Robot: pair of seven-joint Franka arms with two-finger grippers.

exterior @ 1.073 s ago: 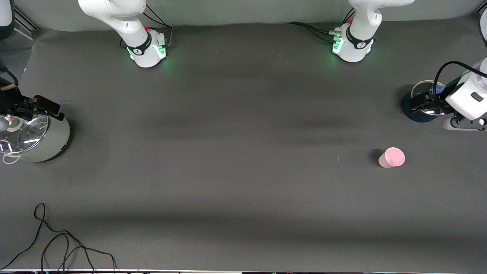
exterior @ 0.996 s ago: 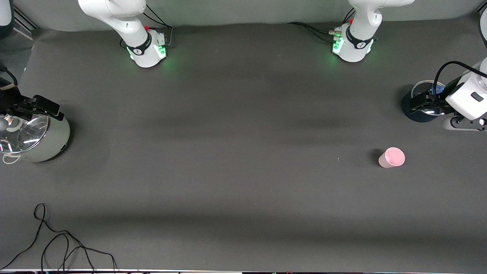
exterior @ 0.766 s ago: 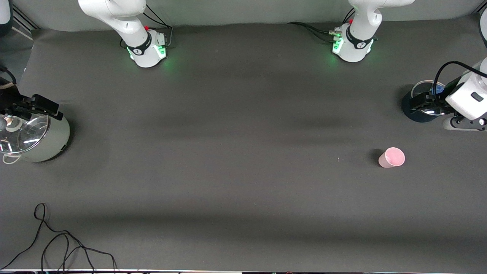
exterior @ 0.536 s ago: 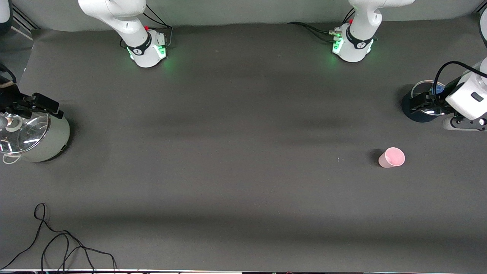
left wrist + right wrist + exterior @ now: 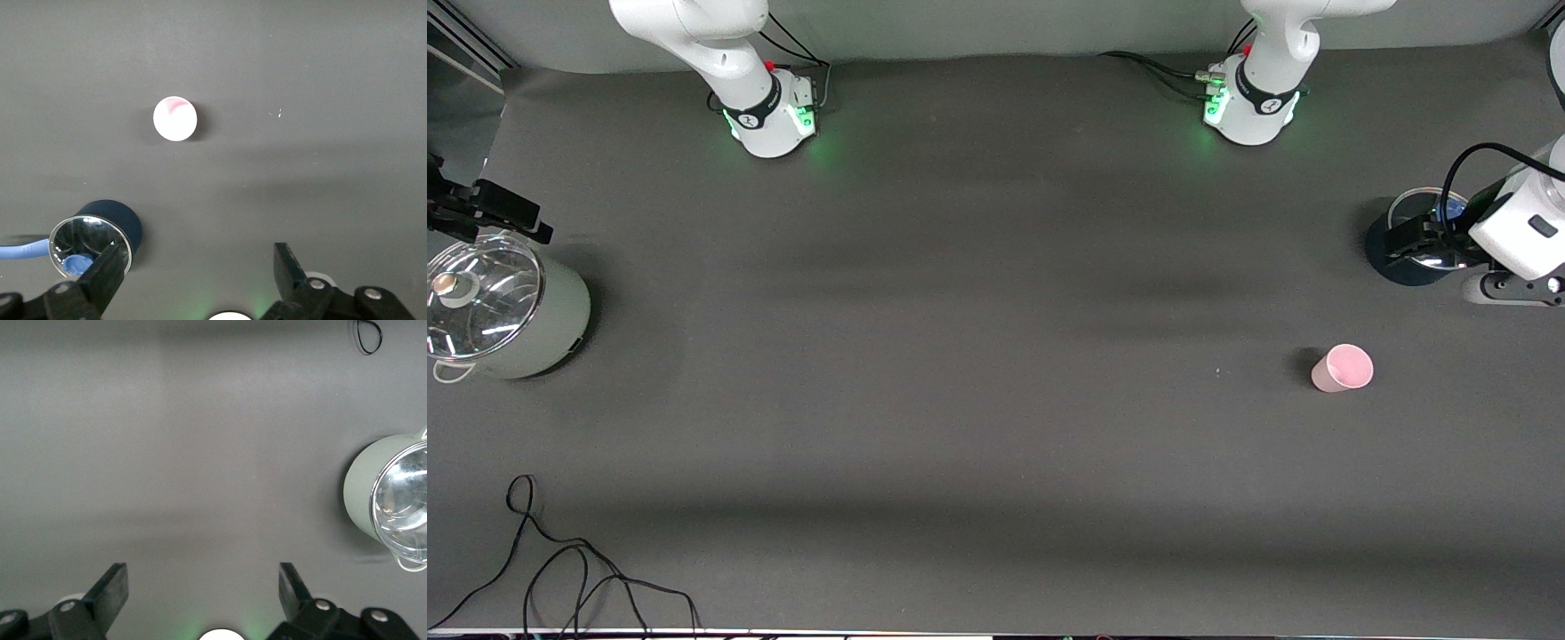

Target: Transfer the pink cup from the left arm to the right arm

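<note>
**Both grippers stand wide and empty as pink cup waits on the mat**

From my remote seat, at the right arm's end of the table I see the pale green metal pot with a glass lid, the lid's round knob showing at its centre. The right arm's black gripper hangs high above the table beside that pot, touching nothing; in the right wrist view its fingers stand spread wide with only bare grey mat between them. Nearest the front camera at that same end lies a loose black cable.

Toward the left arm's end, the small pastel-pink tapered plastic cup stands upright on the mat, its mouth open, well apart from both grippers. The left arm's black open-linkage gripper hangs over the dark navy round pot with a shiny lid, farther from the front camera than the cup. The left wrist view shows its fingers spread wide and holding nothing, the cup in view on the mat.
</note>
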